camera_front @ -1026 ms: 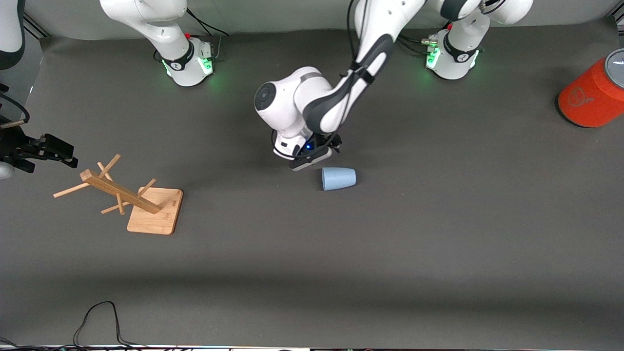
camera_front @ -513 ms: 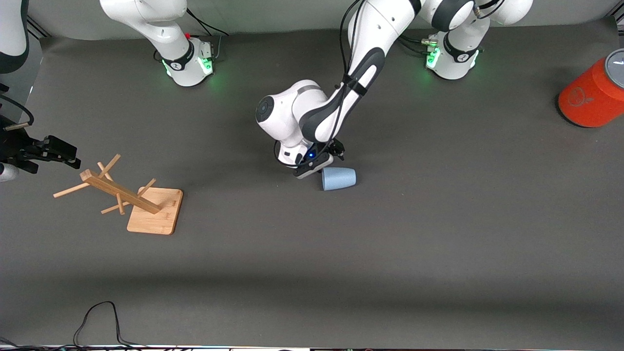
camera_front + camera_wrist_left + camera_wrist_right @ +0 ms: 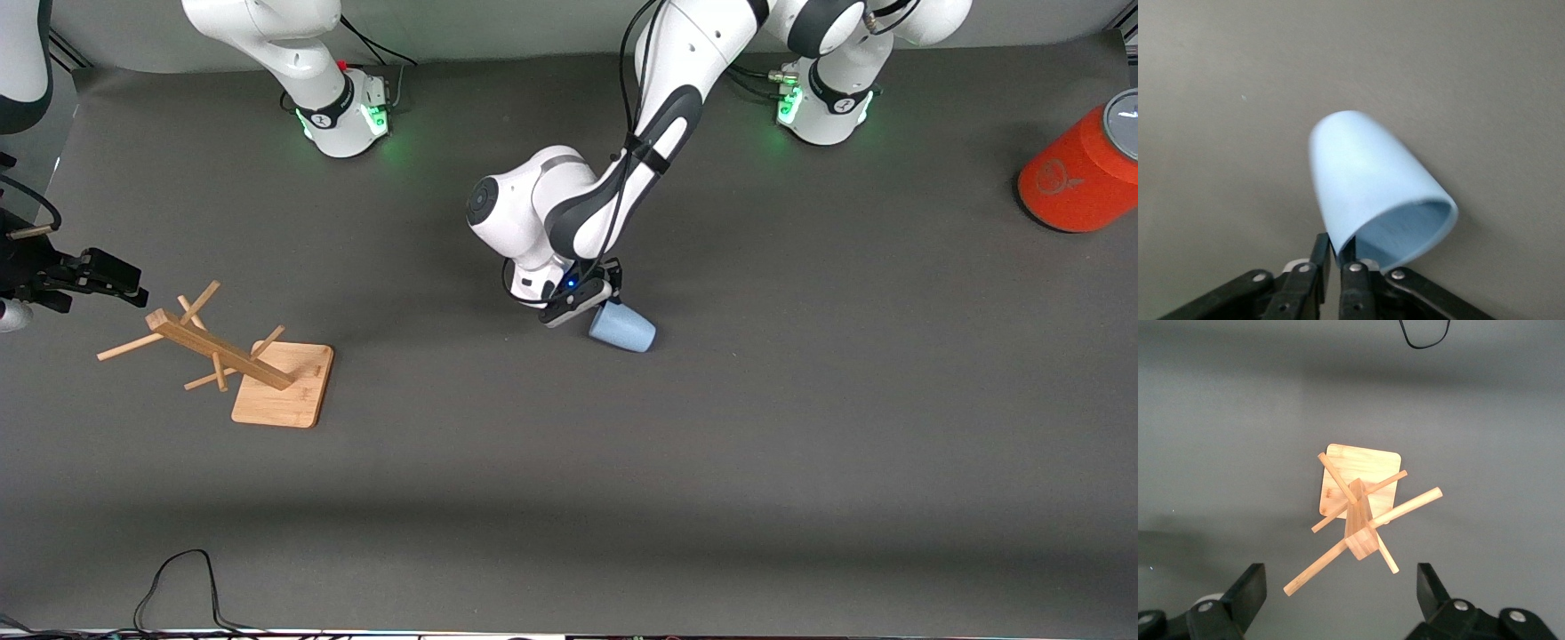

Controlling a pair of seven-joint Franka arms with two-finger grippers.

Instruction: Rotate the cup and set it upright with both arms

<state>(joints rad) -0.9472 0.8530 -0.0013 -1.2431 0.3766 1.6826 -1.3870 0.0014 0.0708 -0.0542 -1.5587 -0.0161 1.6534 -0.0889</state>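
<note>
The pale-blue cup (image 3: 624,328) is in the middle of the table, tilted, with its rim end raised off the mat. My left gripper (image 3: 594,299) is shut on the cup's rim. In the left wrist view one finger is inside the cup (image 3: 1371,180) and one outside, with my left gripper (image 3: 1336,248) pinching the wall. My right gripper (image 3: 93,274) is open and empty, waiting above the wooden rack (image 3: 233,357) at the right arm's end of the table. In the right wrist view my right gripper (image 3: 1341,590) hangs wide open over the rack (image 3: 1359,510).
A large orange cylinder with a grey lid (image 3: 1080,173) lies at the left arm's end of the table. A black cable (image 3: 182,582) loops at the table's edge nearest the front camera.
My left gripper came down onto the cup's rim and closed on it. The cup turned and its rim end rose. The right arm barely moved.
</note>
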